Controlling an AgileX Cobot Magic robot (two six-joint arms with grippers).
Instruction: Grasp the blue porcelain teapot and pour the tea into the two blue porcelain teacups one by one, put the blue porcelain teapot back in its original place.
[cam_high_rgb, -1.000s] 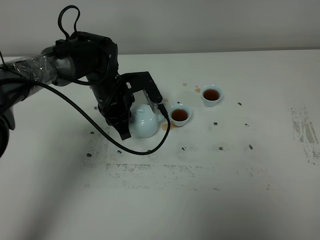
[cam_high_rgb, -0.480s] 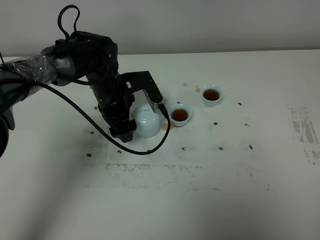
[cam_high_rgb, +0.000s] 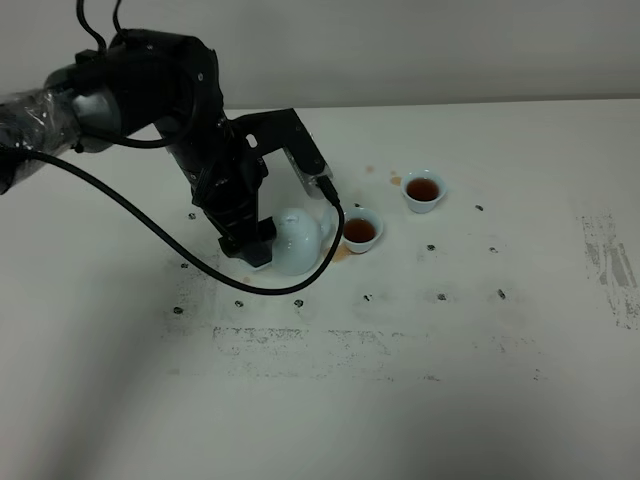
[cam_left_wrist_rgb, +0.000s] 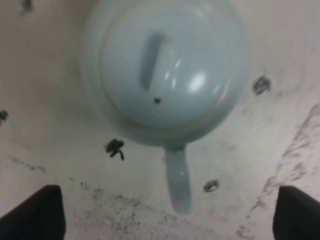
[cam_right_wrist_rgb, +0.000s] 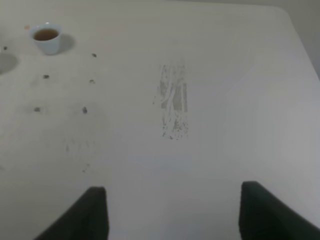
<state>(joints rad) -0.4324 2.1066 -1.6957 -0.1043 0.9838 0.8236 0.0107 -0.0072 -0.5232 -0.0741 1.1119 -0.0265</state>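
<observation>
The blue porcelain teapot (cam_high_rgb: 298, 241) stands on the white table, left of the two blue porcelain teacups (cam_high_rgb: 360, 230) (cam_high_rgb: 423, 190), both holding brown tea. My left gripper (cam_high_rgb: 254, 246) hovers close by the teapot's left side, open and holding nothing. From the left wrist, the teapot (cam_left_wrist_rgb: 165, 70) shows from above with its lid on, and the gripper (cam_left_wrist_rgb: 167, 217) has its dark fingertips (cam_left_wrist_rgb: 40, 212) far apart at the frame corners. One teacup (cam_right_wrist_rgb: 46, 38) shows far off in the right wrist view. There my right gripper (cam_right_wrist_rgb: 175, 215) is open over bare table.
Brown tea stains (cam_high_rgb: 334, 254) mark the table beside the nearer cup, and smaller ones (cam_high_rgb: 394, 180) lie by the farther cup. A black cable (cam_high_rgb: 150, 215) loops from the left arm to the camera on its gripper. Dark scuff marks (cam_high_rgb: 610, 265) run along the right side.
My left arm has risen a little. The teapot has settled on the table and the fingers now stand clear of it.
</observation>
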